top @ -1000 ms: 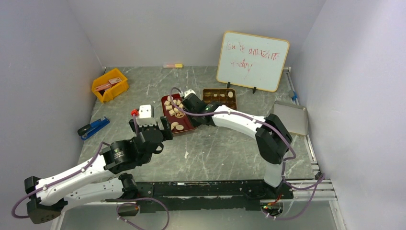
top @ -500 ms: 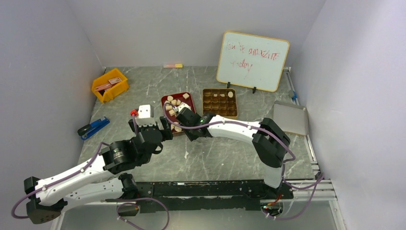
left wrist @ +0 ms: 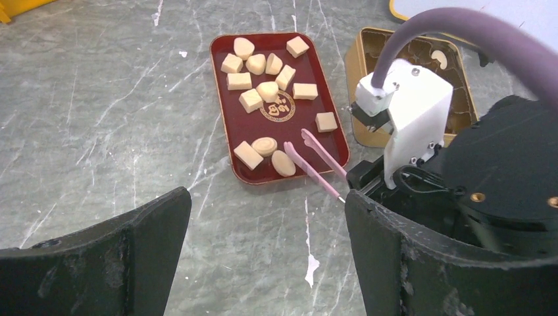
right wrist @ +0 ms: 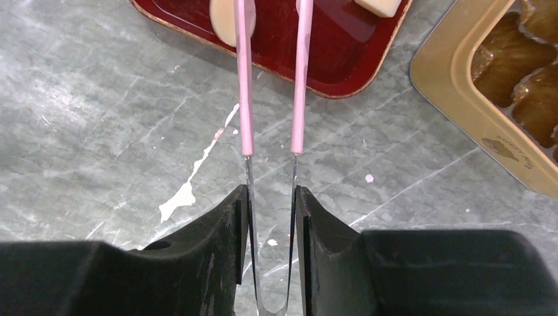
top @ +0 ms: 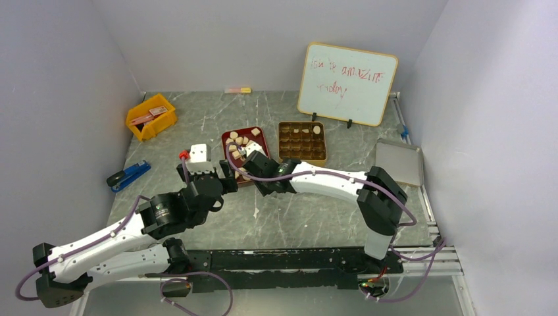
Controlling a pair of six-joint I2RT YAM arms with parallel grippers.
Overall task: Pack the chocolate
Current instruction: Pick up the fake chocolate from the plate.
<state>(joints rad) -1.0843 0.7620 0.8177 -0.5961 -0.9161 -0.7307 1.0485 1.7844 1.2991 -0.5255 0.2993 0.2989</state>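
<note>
Right hand (right wrist: 271,194) holds tweezers (right wrist: 301,79) beside chocolate (left wrist: 251,100).

From high at the near edge, the top camera looks down on the whole table (top: 296,210). The left wrist camera looks slantwise at the red tray (left wrist: 245,128). The right wrist camera hangs close over that tray's near edge.

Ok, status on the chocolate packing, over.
Left fingers open, empty. Right fingers clamped on tweezers, tips over tray. Chocolate mostly on tray, few in tin. Nothing blocking.
</note>
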